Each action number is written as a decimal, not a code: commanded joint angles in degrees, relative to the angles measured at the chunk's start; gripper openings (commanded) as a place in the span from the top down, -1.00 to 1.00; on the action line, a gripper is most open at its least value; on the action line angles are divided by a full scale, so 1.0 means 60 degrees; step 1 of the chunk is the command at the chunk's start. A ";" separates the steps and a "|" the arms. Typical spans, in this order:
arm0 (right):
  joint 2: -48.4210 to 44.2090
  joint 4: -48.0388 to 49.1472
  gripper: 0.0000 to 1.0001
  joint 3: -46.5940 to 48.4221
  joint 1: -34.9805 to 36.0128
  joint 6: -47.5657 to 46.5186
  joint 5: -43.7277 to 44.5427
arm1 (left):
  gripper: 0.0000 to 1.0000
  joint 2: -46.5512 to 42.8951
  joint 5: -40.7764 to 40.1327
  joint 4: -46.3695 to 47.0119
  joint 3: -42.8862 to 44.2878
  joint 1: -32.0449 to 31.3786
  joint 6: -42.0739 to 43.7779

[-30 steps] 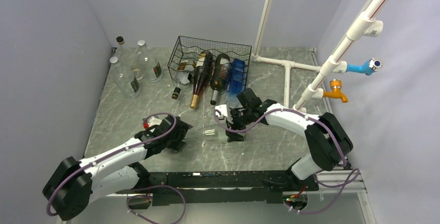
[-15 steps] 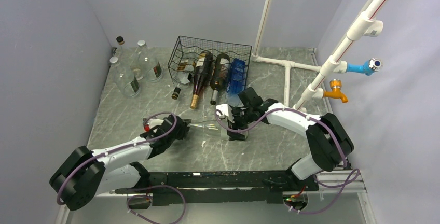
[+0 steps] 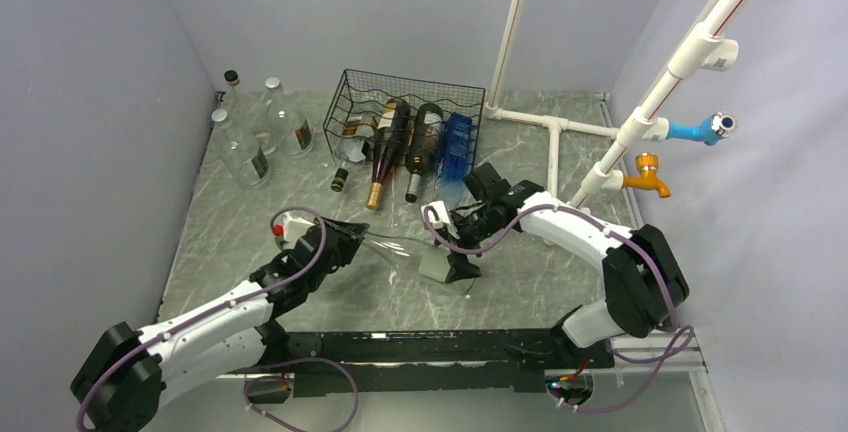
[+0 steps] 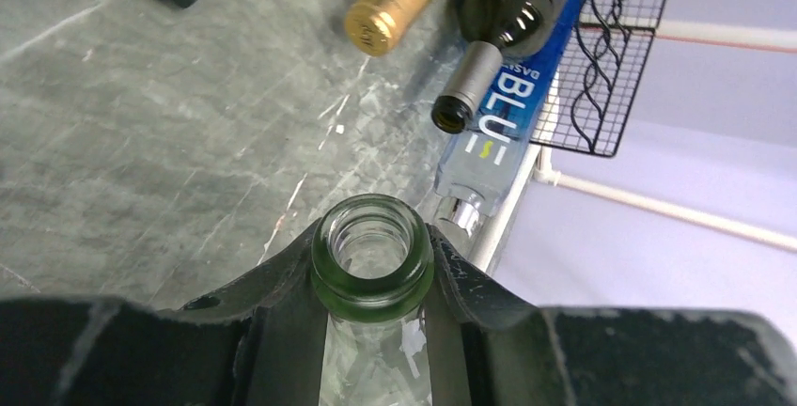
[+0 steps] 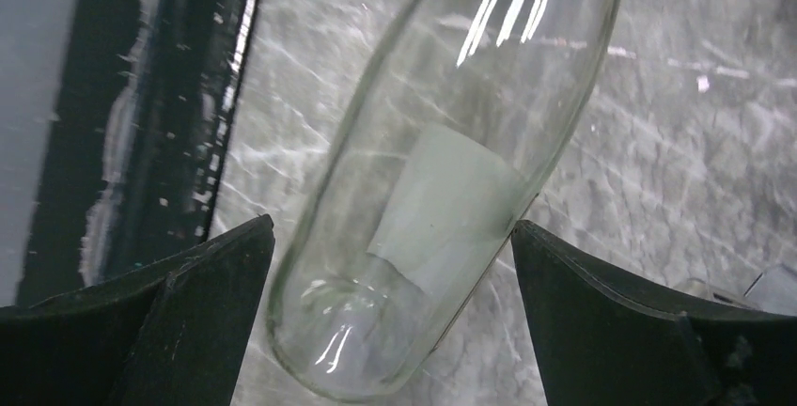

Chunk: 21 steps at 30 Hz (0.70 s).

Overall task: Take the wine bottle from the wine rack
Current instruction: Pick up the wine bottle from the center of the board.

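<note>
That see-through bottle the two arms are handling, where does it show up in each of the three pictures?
Top external: the clear bottle lies mid-table, between the two arms.
Left wrist: bottom centre, neck clamped in the left gripper.
Right wrist: centre, body slanting, the right gripper open around it.
Shared landmark: the grey marbled table.

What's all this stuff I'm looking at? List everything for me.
Table: one, grey marbled, under everything.
Rack: one, black wire, rear centre.
Blue bottle: one, lying at the rack's right end.
Other racked bottles: three, tops black, gold and grey, lying in the rack.
Standing bottles: three, clear, rear left.
Held bottle: one, clear, between the arms.
Pipes: white, right rear.
Taps: two, blue and orange, on the pipes.
Left tool: black, shut on the held bottle's neck.
Right tool: black, open around its base.
</note>
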 commanded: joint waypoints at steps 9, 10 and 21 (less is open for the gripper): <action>-0.1495 -0.1110 -0.99 0.0660 -0.1306 -0.0271 -0.2692 | 1.00 -0.1251 -0.0965 0.1321 0.1659 -0.0009 0.5139; -0.1559 -0.1016 -0.99 0.0616 -0.1385 -0.0201 -0.2674 | 1.00 -0.1299 -0.0858 0.1500 0.1725 -0.0010 0.5632; -0.1731 -0.0410 -0.99 0.0349 -0.1706 0.0220 -0.2352 | 1.00 -0.1806 0.1394 0.1985 0.2896 0.0005 1.1041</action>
